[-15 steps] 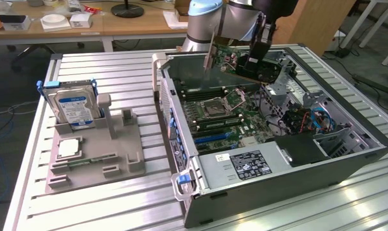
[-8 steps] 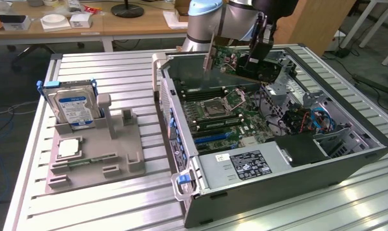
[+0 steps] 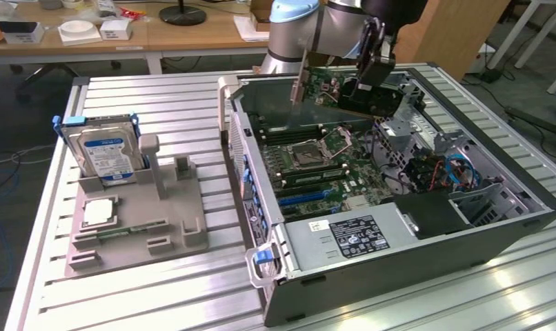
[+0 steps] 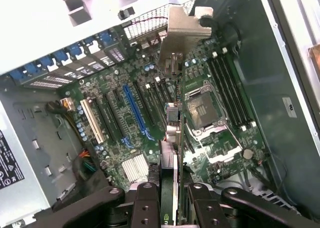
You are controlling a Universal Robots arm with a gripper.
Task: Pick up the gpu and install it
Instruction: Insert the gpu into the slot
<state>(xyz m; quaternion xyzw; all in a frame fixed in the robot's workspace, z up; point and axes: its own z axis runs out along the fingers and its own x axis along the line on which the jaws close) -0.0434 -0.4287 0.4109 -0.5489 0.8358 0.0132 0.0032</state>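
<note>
The gpu [image 3: 329, 86] hangs above the open computer case [image 3: 499, 227], over the motherboard [image 3: 315, 165]. It is a dark card with a silvery end bracket [image 3: 299, 79]. My gripper [image 3: 368, 79] is shut on its cooler side. In the wrist view the gpu [image 4: 170, 138] shows edge-on, running from between my black fingers [image 4: 146, 203] to its bracket [image 4: 182, 25] near the case's rear slots. It hovers over the board between the long blue slot [image 4: 135, 110] and the processor socket [image 4: 205, 108], clear of both.
A silver hard drive [image 3: 107, 155] with a blue-white label stands upright in a grey fixture [image 3: 167, 227] at the exterior view's left, with a processor chip [image 3: 98, 210] and a green memory stick [image 3: 112, 234]. The power supply [image 3: 352, 234] fills the case's near end.
</note>
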